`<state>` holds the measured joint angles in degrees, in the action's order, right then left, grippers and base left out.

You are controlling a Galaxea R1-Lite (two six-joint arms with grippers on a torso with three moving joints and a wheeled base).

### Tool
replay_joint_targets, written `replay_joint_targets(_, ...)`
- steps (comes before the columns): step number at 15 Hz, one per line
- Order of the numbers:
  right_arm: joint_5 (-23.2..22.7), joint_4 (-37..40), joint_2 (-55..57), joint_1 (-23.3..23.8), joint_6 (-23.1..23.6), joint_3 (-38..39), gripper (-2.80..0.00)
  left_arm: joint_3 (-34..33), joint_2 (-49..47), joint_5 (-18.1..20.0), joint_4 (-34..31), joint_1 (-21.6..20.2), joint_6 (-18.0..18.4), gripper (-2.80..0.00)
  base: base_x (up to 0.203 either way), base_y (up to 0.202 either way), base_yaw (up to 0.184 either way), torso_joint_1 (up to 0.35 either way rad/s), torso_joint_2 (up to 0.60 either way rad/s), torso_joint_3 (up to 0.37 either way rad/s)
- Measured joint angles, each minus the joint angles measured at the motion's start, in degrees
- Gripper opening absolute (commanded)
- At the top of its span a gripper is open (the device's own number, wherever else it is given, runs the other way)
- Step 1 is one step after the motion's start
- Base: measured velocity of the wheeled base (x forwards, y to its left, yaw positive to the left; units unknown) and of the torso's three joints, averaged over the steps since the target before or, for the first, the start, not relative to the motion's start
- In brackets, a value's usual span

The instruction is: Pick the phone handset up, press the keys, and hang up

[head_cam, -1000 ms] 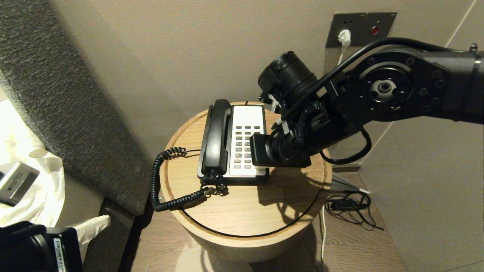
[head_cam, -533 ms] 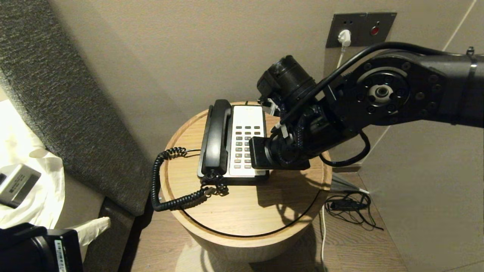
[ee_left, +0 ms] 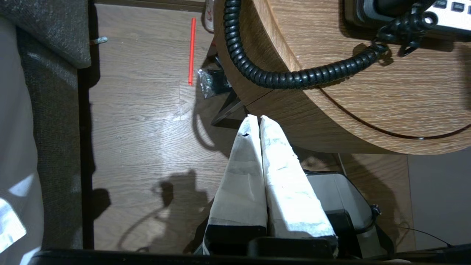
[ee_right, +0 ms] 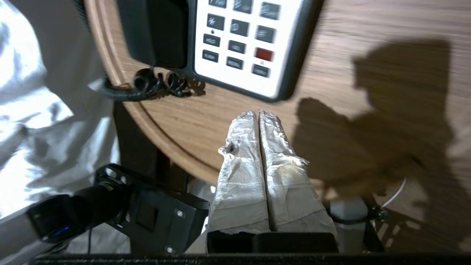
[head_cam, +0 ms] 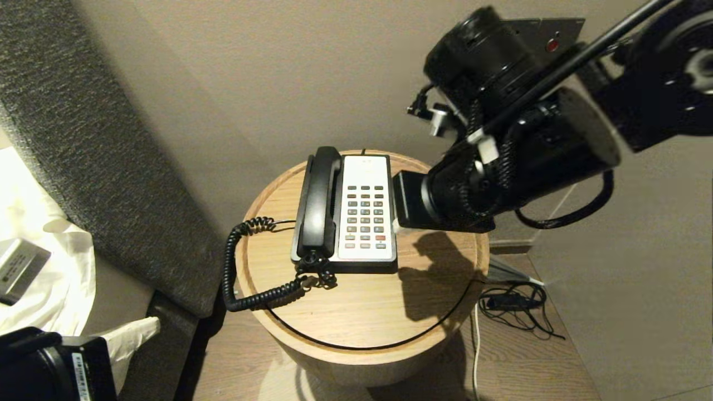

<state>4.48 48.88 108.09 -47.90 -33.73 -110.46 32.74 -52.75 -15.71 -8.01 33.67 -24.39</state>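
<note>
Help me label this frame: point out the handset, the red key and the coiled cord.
handset (head_cam: 318,200): head view, middle of grip.
red key (ee_right: 264,54): right wrist view, key face.
coiled cord (ee_left: 290,78): left wrist view, mid-coil.

A round wooden table (head_cam: 356,312) stands on wood floor (head_cam: 518,362) beside a beige wall (head_cam: 267,72).

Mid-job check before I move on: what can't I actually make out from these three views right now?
- Key labels on the phone: blurred in the right wrist view, too small in the head view.
- Right gripper: hidden in the head view behind its own arm.
- Handset: cut off by the frame edge in both wrist views.
- Left gripper: parked low beside the table; head view shows only its arm's corner.
</note>
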Motion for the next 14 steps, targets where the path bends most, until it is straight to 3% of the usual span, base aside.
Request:
replay_joint_targets(3, 2.9, 0.6, -8.0, 0.7, -0.8, 3.4, -2.8, -0.8, 0.5, -0.7, 0.0, -1.6, -0.1, -2.8, 0.0, 0.0, 0.0, 0.0, 0.0, 0.0)
replay_joint_targets(5, 3.4, 0.5, -15.1, 2.9, -0.9, 9.7, -2.8, -1.1, 1.7, -1.1, -0.3, -5.4, 0.3, -2.8, 0.0, 0.0, 0.0, 0.0, 0.0, 0.0)
replay_joint_targets(11, 3.6, 0.0, -42.1, 17.7, -1.1, 31.6, -2.8, -8.4, 14.3, -2.2, -0.5, -20.5, 7.5, -2.8, 0.0, 0.0, 0.0, 0.0, 0.0, 0.0)
replay_joint_targets(14, 2.7, 0.4, -55.8, 24.6, -3.1, 40.3, -2.8, -12.6, 23.9, -0.6, -1.9, -25.8, 12.1, -2.8, 0.0, 0.0, 0.0, 0.0, 0.0, 0.0)
